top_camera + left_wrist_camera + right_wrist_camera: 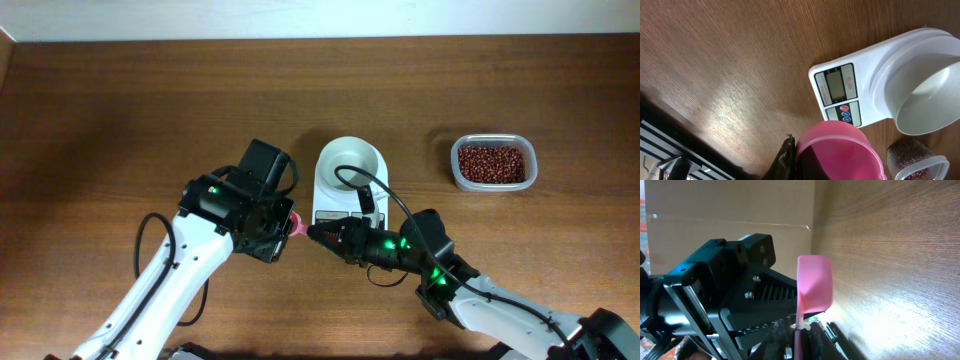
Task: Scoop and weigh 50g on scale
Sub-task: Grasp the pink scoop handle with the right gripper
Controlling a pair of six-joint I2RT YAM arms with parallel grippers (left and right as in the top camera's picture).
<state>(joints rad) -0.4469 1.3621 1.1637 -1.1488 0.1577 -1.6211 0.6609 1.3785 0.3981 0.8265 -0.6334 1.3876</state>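
While the left gripper (290,226) is clamped on the pink scoop (815,284), the right gripper (312,233) sits narrow about its handle; we cannot tell whether it grips; the beans (490,163) lie in the tub (531,170), the scale (342,158) bowl empty; we judge an early release would drop the scoop.

A white scale (867,70) lies at the right on the wooden table (730,75). Its grey display faces left, with red and blue buttons below it. Its round white bowl (927,95) is cut by the right edge. A pink scoop (840,150) fills the bottom centre. A clear tub (927,167) of beans (905,152) sits in the lower right corner.
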